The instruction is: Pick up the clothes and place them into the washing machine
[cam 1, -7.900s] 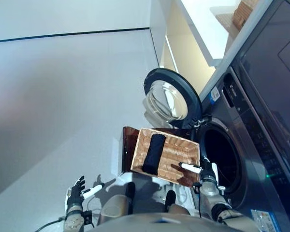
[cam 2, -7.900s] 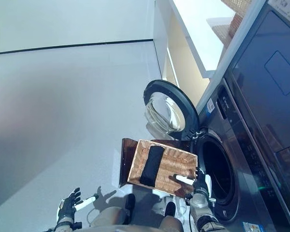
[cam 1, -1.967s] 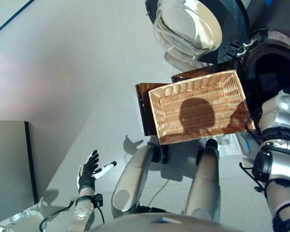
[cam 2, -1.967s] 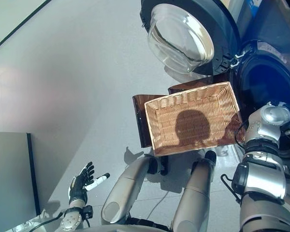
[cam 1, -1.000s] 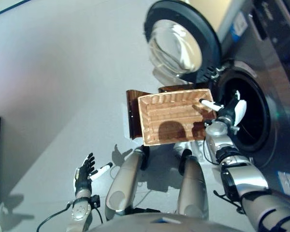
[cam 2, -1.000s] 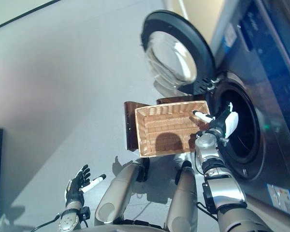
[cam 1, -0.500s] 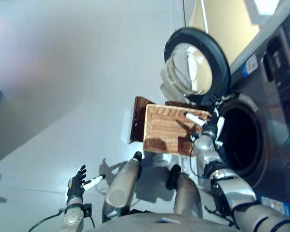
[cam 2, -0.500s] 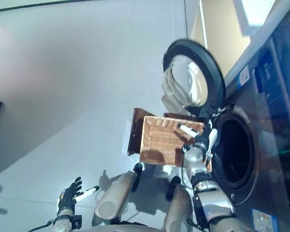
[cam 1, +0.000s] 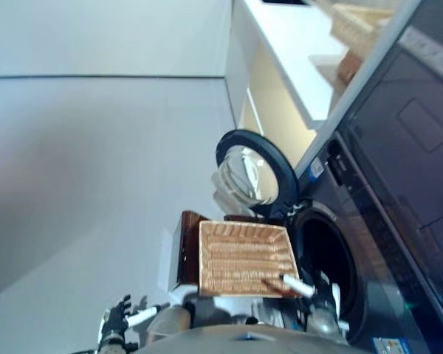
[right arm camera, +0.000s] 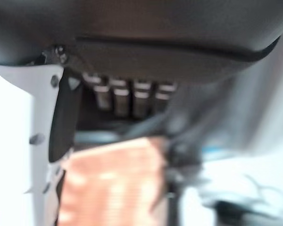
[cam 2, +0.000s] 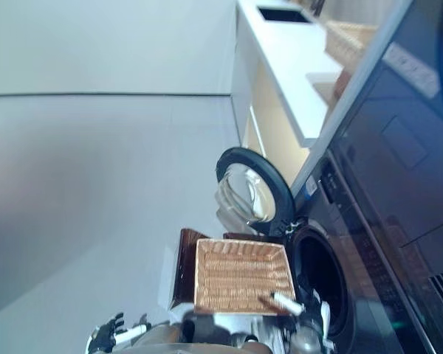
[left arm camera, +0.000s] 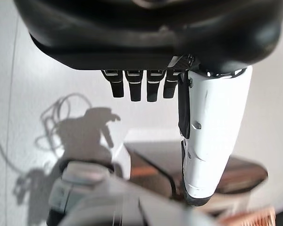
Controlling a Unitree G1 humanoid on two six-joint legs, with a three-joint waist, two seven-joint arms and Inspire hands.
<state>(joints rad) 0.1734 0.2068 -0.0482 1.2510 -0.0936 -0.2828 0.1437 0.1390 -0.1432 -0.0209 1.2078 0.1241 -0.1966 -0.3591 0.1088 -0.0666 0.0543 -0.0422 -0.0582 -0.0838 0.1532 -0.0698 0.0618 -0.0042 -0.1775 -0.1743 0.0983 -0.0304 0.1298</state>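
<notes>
The shallow wicker basket point(cam 1: 243, 258) rests on the low dark brown box point(cam 1: 182, 251) beside the washing machine, and its wicker floor is bare. The machine's round door point(cam 1: 255, 167) stands open and the drum opening point(cam 1: 326, 264) is dark inside. My right hand point(cam 1: 315, 292) is open, white thumb out, at the basket's near right corner by the drum opening; the right wrist view shows its fingers point(right arm camera: 132, 98) straight above the basket point(right arm camera: 111, 188). My left hand point(cam 1: 117, 321) is open and empty, low over the floor on the left, and its fingers point(left arm camera: 139, 87) are straight.
A white counter point(cam 1: 295, 44) with wicker baskets point(cam 1: 351, 29) on it runs beyond the machine. The dark washing machine front point(cam 1: 399, 192) fills the right side. Pale grey floor point(cam 1: 96, 169) stretches to the left of the box.
The camera has tilted, shifting the whole picture. The black cloth that lay in the basket 7.9 s ago is gone from it. My right hand has come back from the drum opening to the basket's near corner.
</notes>
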